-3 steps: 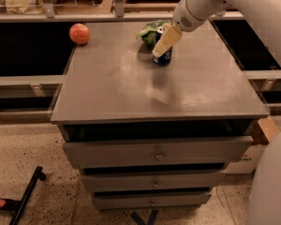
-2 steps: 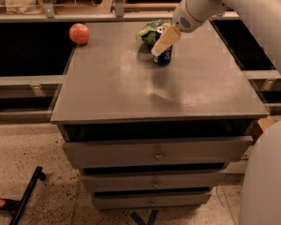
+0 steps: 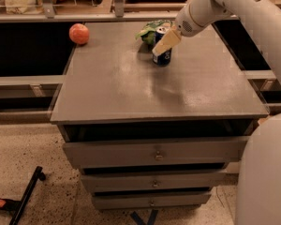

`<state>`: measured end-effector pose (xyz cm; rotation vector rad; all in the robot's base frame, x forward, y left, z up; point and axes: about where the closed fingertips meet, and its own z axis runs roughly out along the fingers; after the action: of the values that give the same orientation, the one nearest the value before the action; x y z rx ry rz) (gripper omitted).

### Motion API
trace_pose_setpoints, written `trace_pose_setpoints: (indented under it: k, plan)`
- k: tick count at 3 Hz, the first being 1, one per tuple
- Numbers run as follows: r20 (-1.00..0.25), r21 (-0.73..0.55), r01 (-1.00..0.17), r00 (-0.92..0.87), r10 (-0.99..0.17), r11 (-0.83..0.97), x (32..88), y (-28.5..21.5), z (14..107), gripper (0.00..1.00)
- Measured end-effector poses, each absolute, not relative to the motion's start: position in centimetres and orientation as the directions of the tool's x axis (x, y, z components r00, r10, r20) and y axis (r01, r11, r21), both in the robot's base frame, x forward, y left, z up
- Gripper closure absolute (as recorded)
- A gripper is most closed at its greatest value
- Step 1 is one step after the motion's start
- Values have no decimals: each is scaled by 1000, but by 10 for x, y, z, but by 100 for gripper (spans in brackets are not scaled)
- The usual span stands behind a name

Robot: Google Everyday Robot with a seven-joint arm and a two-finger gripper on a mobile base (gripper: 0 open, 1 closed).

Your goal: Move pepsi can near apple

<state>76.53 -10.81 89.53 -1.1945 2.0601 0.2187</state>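
The pepsi can [image 3: 162, 57], dark blue with a silver top, stands upright on the grey table top [image 3: 131, 88], towards the back and right of the middle. My gripper [image 3: 165, 42] comes down from the upper right and sits right at the can, covering its upper front. The apple [image 3: 78, 33], round and orange-red, lies at the table's back left corner, well to the left of the can and apart from it.
A green crinkled bag [image 3: 150, 30] lies just behind the can, touching or almost touching it. The table has drawers [image 3: 154, 153] below its front edge. Dark gaps run along both sides. My white arm [image 3: 253, 13] crosses the right side.
The gripper and the can stay where they were. The white robot body at the lower right has grown larger in view.
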Motion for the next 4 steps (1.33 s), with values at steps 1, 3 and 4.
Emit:
trace_pose_setpoints:
  k: [1, 3, 4]
  plan:
    - [-651, -187, -805, -327, -685, 562, 763, -109, 890, 41]
    - [-643, -155, -814, -347, -683, 560, 759, -106, 885, 87]
    - [-642, -151, -817, -348, -684, 557, 759, -104, 882, 100]
